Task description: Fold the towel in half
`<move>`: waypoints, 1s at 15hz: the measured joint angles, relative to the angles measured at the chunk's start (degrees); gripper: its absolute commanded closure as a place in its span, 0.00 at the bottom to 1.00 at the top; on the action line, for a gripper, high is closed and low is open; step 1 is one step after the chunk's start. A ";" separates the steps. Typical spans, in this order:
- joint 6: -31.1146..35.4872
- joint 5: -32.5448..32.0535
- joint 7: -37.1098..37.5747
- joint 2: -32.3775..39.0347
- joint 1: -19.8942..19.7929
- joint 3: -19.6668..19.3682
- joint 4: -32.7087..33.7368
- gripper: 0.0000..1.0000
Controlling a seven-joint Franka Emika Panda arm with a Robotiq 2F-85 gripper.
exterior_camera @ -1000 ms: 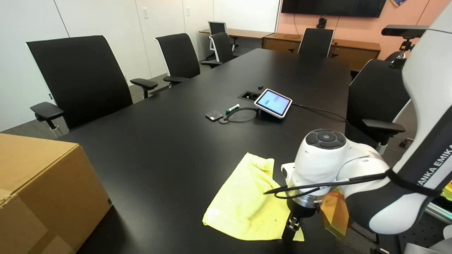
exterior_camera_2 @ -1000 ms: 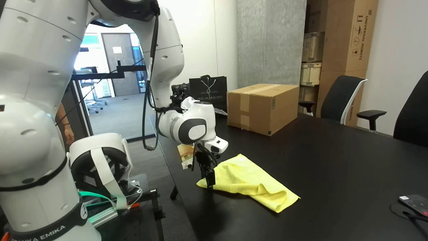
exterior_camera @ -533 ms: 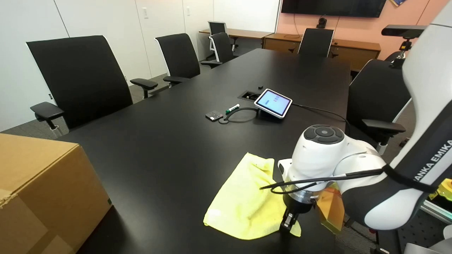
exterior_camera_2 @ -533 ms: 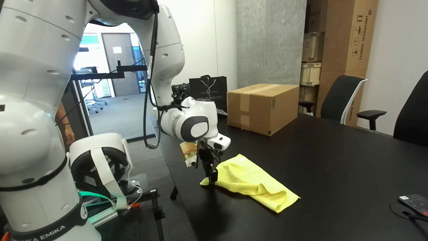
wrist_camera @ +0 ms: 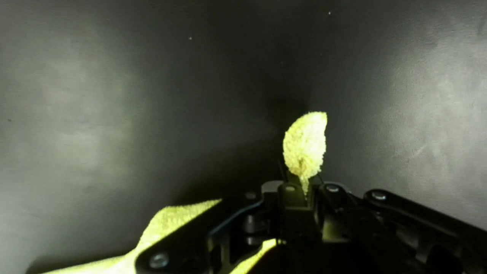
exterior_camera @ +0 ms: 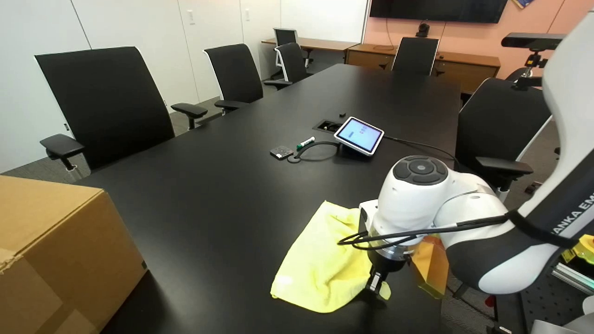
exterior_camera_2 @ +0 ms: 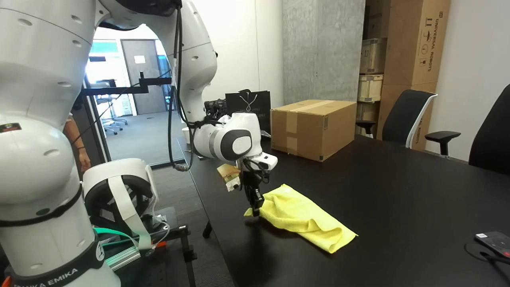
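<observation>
A pale yellow towel [exterior_camera: 320, 264] lies creased on the black table, with a raised fold running through it in both exterior views. At its corner nearest the robot my gripper [exterior_camera: 372, 288] points down, low over the table, shut on the cloth. From between the fingertips in the wrist view, a pinched tip of the towel [wrist_camera: 304, 146] sticks out past the gripper [wrist_camera: 304, 180]. More of the cloth shows at the lower left there, partly hidden by the finger linkages. Part of the far side of the towel is covered by the arm in an exterior view.
A cardboard box [exterior_camera_2: 312, 127] stands on the table beyond the towel. A tablet [exterior_camera: 359, 135] with its cable, a green marker [exterior_camera: 306, 142] and a small dark square device [exterior_camera: 281, 152] lie farther along. Black chairs [exterior_camera: 106, 102] line the table.
The jaws have shut on the towel's corner. The gripper has moved inward over the table, drawing that corner toward the rest of the cloth. The remaining towel lies almost as before.
</observation>
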 measured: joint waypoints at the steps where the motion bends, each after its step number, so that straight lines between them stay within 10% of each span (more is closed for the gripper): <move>1: -0.82 -1.13 0.53 -0.11 0.81 -0.67 0.68 0.91; 15: -5.38 -15.47 3.80 3.90 3.74 -2.33 17.30 0.91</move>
